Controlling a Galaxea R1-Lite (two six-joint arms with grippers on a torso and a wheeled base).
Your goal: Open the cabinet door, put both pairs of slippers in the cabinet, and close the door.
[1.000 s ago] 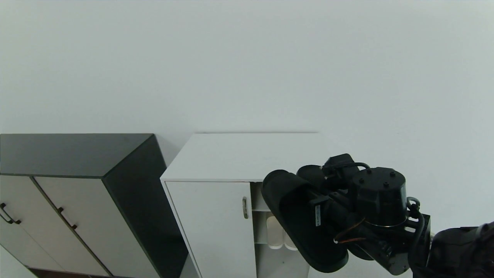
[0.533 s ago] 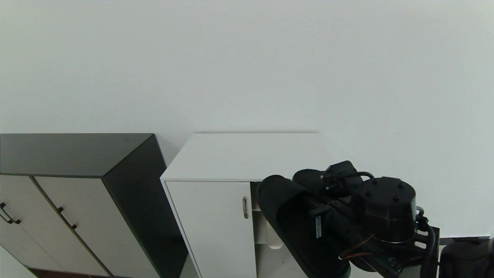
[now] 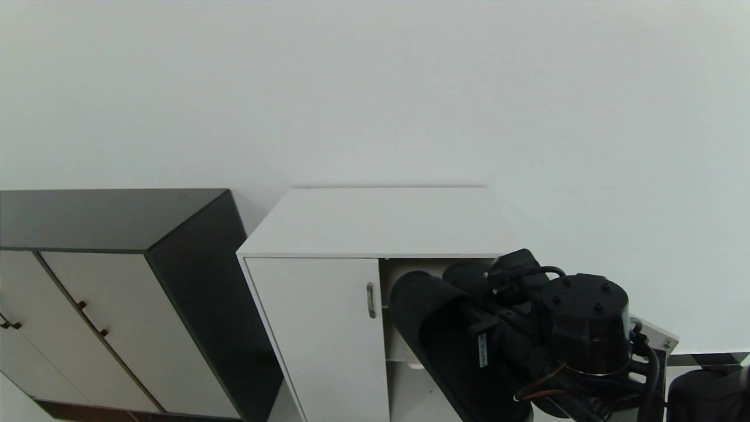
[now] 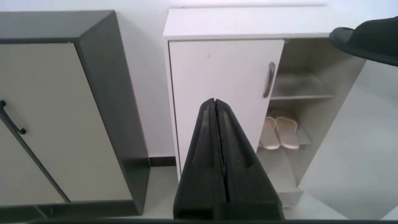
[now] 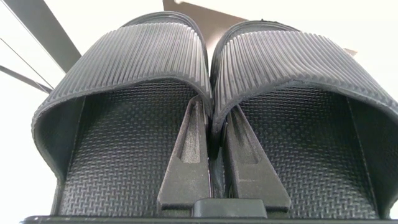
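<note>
Gripping black slippers (image 5: 146, 68) pair by inner edges, right tool (image 5: 213, 117) is hovering before open white cabinet (image 3: 369, 223). White slippers (image 4: 283, 132) are lying inside, beyond left tool (image 4: 215, 107), which is pressing fully together, empty.

Soft, even light fills the room, apparently from above: the wall (image 3: 375, 88) is a flat pale grey with no glare, and the top of the white cabinet (image 3: 375, 220) is brighter than its front. A faint shadow sits on the wall in the gap beside the dark cabinet (image 3: 199, 305), whose side goes nearly black, while the black slippers (image 5: 143, 68) carry only a dull sheen on their ribs. In the head view the cabinets' upright edges lean inward toward the bottom.
</note>
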